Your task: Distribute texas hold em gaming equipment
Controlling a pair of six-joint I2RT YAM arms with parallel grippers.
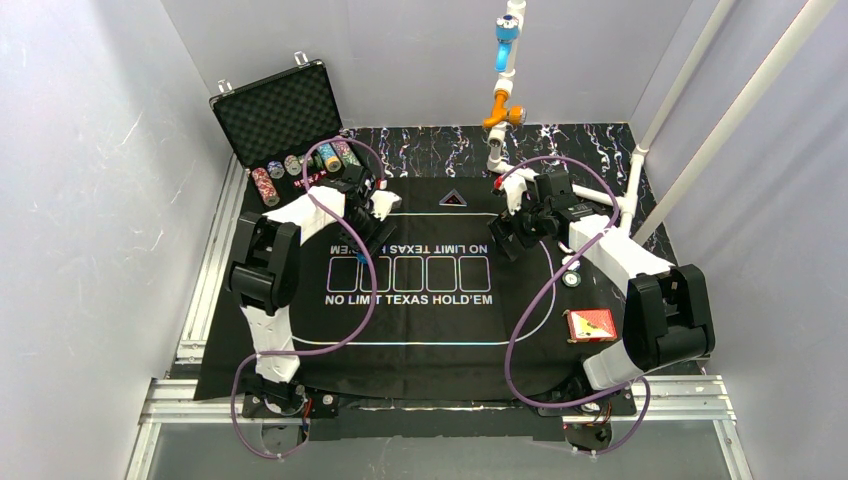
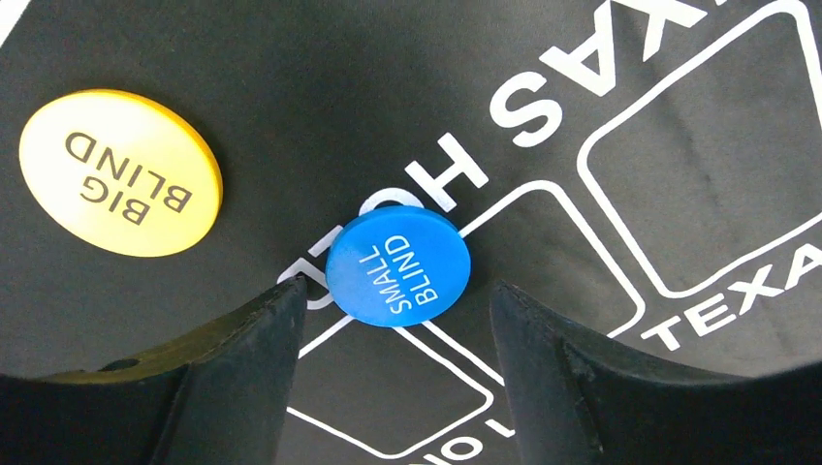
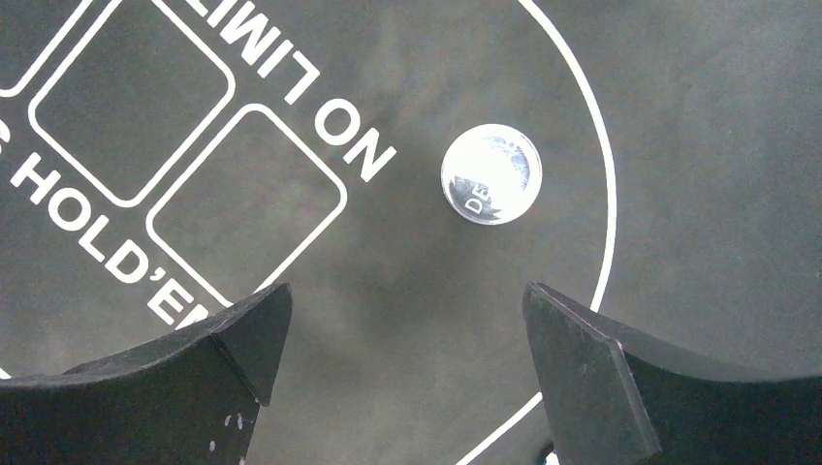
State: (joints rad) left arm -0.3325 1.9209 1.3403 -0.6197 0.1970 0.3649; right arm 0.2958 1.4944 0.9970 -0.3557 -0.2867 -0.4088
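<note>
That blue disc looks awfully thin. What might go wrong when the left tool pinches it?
The blue button lies flat on the mat, so the left tool may slide over it or flick it away. Most of it seems to lie beyond the jaws' ends, so closing might squeeze it out forward.

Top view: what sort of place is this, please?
Probably a robot test cell dressed as a poker table, not a casino: plain white walls, an aluminium frame under a Texas Hold'em mat, and a case of chips.
</note>
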